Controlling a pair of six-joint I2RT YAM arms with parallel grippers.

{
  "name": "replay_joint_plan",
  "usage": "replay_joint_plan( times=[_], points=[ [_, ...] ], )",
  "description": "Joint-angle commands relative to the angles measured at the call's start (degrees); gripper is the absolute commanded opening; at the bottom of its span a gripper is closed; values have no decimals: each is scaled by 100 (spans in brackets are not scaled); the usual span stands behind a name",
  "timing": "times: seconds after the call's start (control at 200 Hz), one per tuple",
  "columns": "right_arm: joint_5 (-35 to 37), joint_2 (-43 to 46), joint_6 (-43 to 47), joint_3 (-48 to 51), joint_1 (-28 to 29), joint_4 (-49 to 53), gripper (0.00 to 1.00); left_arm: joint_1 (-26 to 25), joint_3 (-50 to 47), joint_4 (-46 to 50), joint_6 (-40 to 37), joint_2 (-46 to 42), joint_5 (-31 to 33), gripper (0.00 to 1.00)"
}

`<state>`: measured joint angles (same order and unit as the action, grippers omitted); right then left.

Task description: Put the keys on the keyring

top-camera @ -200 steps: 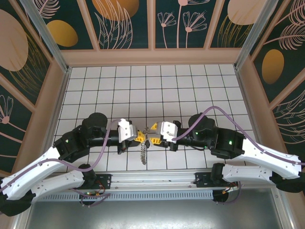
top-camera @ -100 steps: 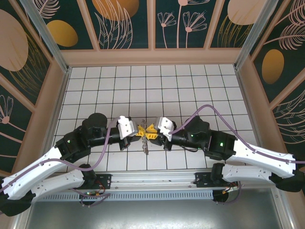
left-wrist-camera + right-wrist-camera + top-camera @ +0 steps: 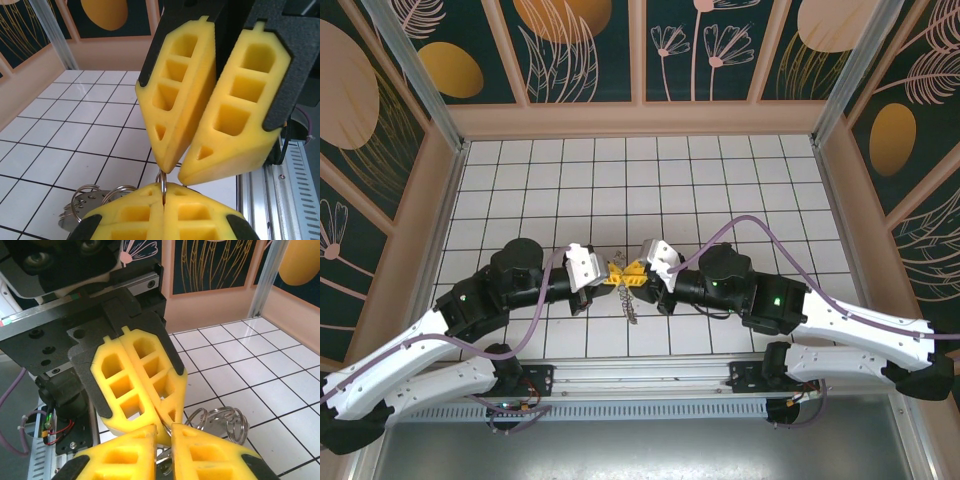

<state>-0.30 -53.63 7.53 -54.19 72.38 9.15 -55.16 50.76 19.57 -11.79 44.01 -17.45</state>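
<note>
Both arms' yellow fingers (image 3: 620, 277) meet tip to tip over the near middle of the desk (image 3: 670, 180), blocking passage there; far tiles lie open, apparently to the walls (image 3: 640, 120).

No text, label, brand mark, number or sign can be read on any surface in these views.
</note>
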Motion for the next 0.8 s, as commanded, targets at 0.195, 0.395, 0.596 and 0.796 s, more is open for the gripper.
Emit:
replay_joint_plan(
  times=[0.195, 0.395, 0.596, 0.796],
  points=[
    [383, 261, -172, 215, 26, 78, 15, -32, 13, -401, 23, -245, -89, 0],
    [340, 293, -164, 296, -11, 77, 12, -34, 63, -382, 37, -252, -161, 0],
    [179, 233, -61, 294, -53, -39, 10, -28, 136, -351, 41, -206, -197, 0],
    [143, 182, 20, 316, -74, -79, 4, -36, 119, -336, 46, -207, -236, 0]
  ],
)
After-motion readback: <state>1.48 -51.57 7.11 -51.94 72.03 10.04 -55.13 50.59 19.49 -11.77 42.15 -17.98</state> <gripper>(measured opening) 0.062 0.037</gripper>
